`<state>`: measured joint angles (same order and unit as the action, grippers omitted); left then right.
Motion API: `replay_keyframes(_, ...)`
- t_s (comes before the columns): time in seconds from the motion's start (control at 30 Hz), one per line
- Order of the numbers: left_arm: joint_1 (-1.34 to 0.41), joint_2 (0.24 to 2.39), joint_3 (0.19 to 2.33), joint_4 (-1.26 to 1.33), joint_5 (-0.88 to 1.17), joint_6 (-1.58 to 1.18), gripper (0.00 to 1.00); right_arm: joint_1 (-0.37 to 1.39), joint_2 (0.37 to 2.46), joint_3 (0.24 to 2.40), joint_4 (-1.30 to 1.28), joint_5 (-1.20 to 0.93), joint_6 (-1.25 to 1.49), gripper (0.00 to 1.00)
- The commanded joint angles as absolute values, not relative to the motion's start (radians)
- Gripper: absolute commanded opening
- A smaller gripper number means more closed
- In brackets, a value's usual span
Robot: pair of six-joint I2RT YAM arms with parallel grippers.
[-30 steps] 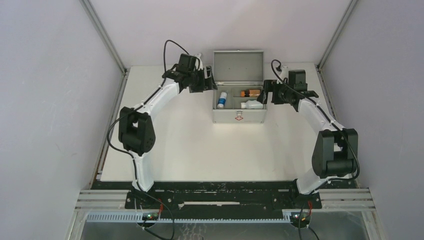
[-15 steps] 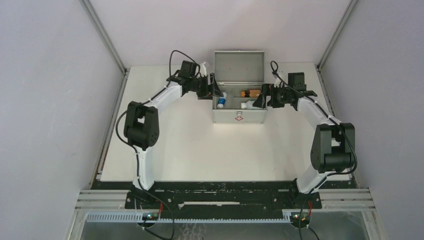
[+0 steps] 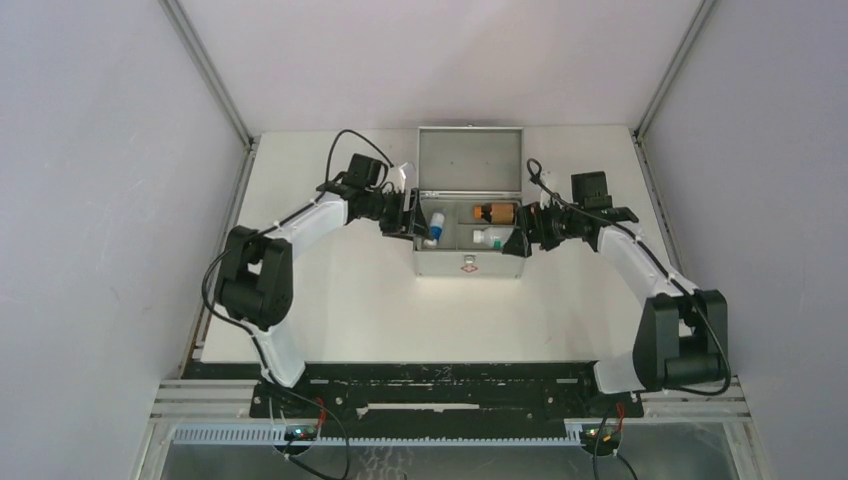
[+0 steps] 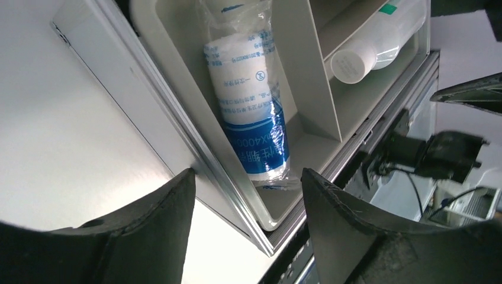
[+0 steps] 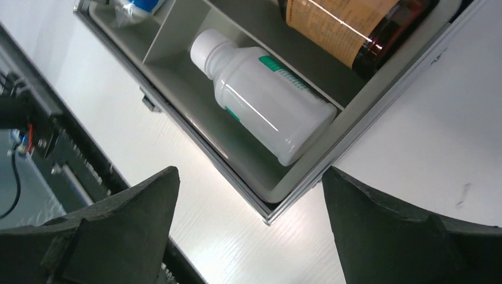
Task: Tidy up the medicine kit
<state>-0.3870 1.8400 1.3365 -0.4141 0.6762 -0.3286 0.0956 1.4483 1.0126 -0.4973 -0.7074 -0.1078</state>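
On the table (image 3: 340, 300), arms reach inward; left pincer (image 4: 245, 174) and right pincer (image 5: 248, 171), released, straddle corners of the medicine kit (image 3: 490, 265).

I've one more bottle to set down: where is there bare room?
The table lies bare between the front of the medicine kit and the arm bases. Crowded: the left hand and right hand flank the kit's ends, and a wrapped roll, brown bottle and white bottle occupy its compartments.
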Motion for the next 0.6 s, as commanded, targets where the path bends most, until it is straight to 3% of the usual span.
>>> replay_keyframes(0.0,-0.427,1.683,1.257,-0.473,0.806,-0.179,0.71,0.132,1.322,0.969,-0.561,-0.79,-0.176,0.89)
replay_keyframes(0.27,-0.309,1.571,1.232,-0.301,0.625,-0.171,0.88,0.029,1.262,0.984,-0.515,-0.668,-0.11,0.9)
replay_keyframes(0.57,-0.269,1.947,1.682,-0.289,0.68,-0.23,0.94,0.029,1.221,0.991,-0.518,-0.661,-0.112,0.9)
